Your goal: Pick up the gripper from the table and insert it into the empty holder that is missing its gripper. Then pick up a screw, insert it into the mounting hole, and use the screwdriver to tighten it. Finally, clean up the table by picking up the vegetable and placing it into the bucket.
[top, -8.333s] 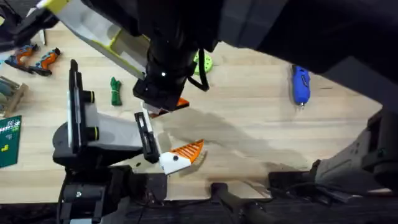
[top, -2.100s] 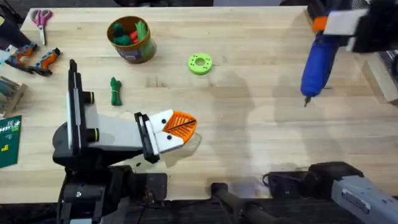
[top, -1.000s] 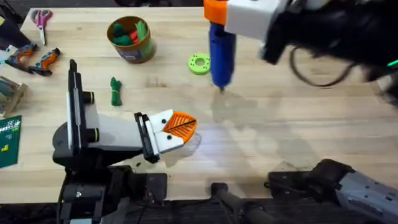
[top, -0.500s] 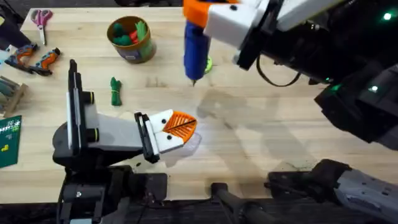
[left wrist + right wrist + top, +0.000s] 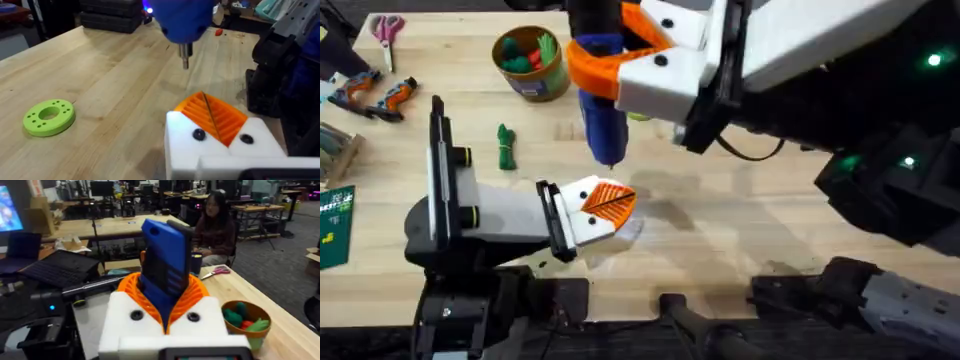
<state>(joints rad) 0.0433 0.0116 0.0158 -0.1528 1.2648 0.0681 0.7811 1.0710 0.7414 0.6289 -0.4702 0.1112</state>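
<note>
The right gripper (image 5: 167, 312) is clenched on the screwdriver (image 5: 601, 110), bit poised above the left gripper (image 5: 212, 122), whose orange pads meet, while the vegetable (image 5: 506, 146) lies near the bucket (image 5: 532, 62) toward the table's (image 5: 770, 190) far-left corner.

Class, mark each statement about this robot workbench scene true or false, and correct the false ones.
1. The right gripper holds the blue screwdriver. True.
2. The screwdriver's bit points down above the left gripper. True.
3. The green vegetable is inside the bucket. False: it lies on the table, beside the bucket.
4. The lime-green ring sits on top of the left gripper. False: it lies flat on the table, apart from it.
5. Scissors lie near the table's far left corner. True.
</note>
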